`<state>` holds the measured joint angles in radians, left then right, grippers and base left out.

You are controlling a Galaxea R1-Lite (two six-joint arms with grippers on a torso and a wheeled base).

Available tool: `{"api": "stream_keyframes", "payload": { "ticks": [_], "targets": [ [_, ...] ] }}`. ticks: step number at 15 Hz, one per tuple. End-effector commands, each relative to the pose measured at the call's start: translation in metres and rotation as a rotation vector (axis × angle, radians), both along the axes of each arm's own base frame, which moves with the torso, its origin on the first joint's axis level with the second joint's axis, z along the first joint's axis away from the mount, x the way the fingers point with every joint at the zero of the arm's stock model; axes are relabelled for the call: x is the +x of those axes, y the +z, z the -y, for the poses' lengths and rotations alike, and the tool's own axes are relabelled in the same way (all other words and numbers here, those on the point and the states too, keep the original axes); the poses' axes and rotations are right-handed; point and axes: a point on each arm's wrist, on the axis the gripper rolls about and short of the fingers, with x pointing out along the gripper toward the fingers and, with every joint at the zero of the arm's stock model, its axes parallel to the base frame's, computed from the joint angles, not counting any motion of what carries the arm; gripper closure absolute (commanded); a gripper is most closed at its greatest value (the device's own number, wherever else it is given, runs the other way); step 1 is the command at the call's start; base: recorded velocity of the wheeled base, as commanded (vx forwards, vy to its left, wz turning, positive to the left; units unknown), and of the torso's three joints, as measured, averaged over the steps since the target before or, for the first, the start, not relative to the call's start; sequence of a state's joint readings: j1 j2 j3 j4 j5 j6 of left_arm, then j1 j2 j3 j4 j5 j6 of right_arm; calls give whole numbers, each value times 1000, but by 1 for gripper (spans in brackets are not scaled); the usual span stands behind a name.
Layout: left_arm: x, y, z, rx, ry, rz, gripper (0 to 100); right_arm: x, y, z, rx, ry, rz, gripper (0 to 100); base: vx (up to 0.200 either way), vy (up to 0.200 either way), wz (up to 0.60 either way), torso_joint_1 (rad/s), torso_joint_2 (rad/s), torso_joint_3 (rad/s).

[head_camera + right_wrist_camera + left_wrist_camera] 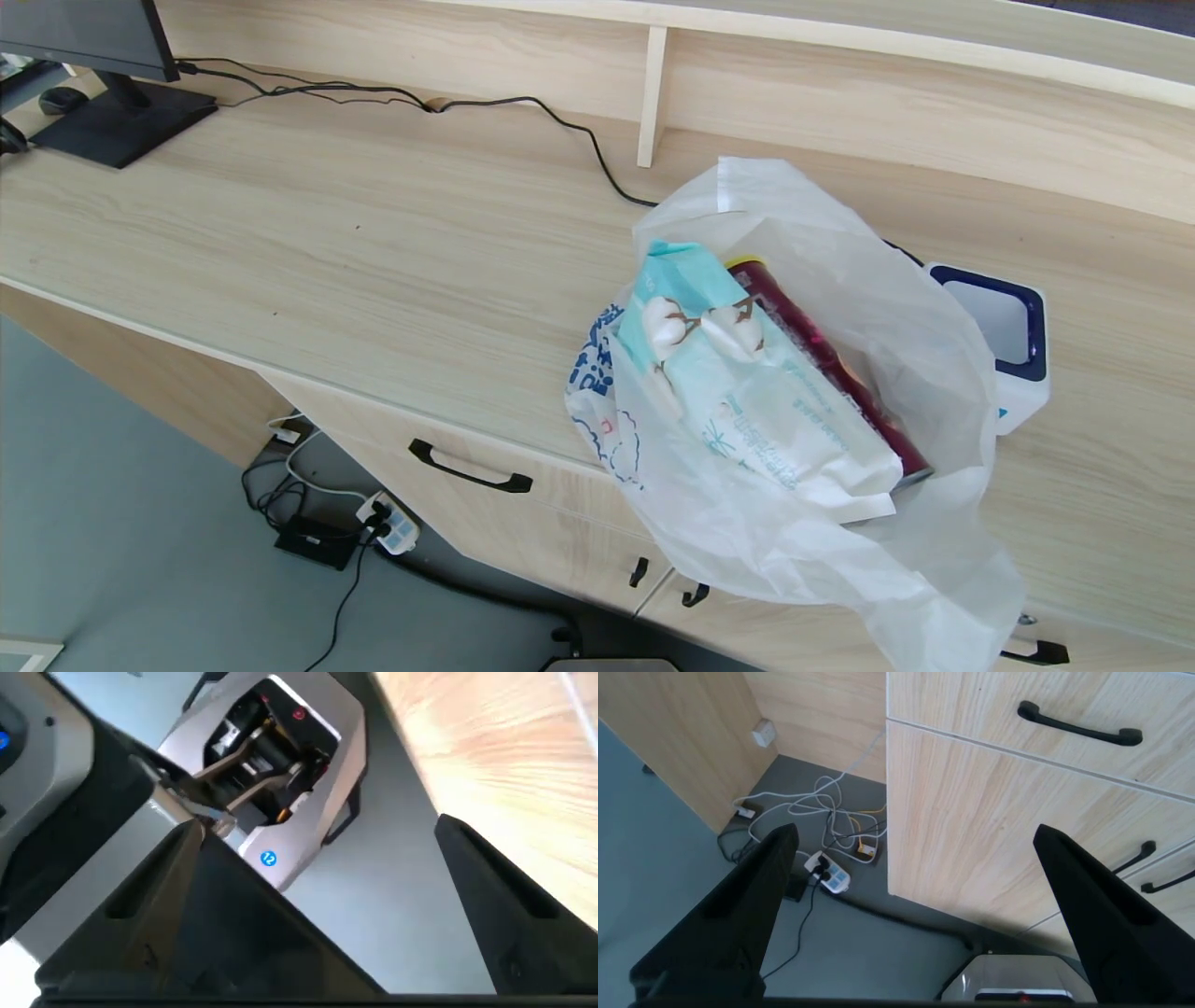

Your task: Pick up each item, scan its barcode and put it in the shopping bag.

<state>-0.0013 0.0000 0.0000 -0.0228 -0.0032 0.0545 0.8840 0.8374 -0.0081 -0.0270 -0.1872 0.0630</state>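
Tissue pack, red can in shopping bag (left end effector, right end effector both splayed)

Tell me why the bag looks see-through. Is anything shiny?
Head view: light passes through the thin shopping bag, showing the tissue pack and red can inside. Left wrist view: left gripper dark against lit drawers. Right wrist view: wood panel glares bright.

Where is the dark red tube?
Head view, right side: the dark red tube lies inside the white plastic shopping bag, beside the pale blue tissue pack.
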Motion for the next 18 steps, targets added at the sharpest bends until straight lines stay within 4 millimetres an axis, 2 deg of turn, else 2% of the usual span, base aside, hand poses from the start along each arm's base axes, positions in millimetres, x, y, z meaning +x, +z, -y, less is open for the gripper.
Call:
{"api": "stream_keyframes", "payload": {
  "ticks": [1, 9, 13, 16, 18],
  "targets": [
    [0, 0, 0, -1, 0, -1, 0, 1, 1, 2, 1, -69, 26, 0, 0, 0, 0, 0, 0, 0],
    [0, 0, 0, -1, 0, -1, 0, 13, -2, 11, -98, -403, 10, 0, 0, 0, 0, 0, 0, 0],
    [0, 0, 0, -1, 0, -4, 0, 13, 0, 21, -68, -621, 37, 0, 0, 0, 0, 0, 0, 0],
    [0, 0, 0, -1, 0, -3, 0, 3, 6, 27, 24, -674, 153, 0, 0, 0, 0, 0, 0, 0],
    [0, 0, 0, 1, 0, -1, 0, -10, 11, 33, 123, -762, 302, 0, 0, 0, 0, 0, 0, 0]
  ]
}}
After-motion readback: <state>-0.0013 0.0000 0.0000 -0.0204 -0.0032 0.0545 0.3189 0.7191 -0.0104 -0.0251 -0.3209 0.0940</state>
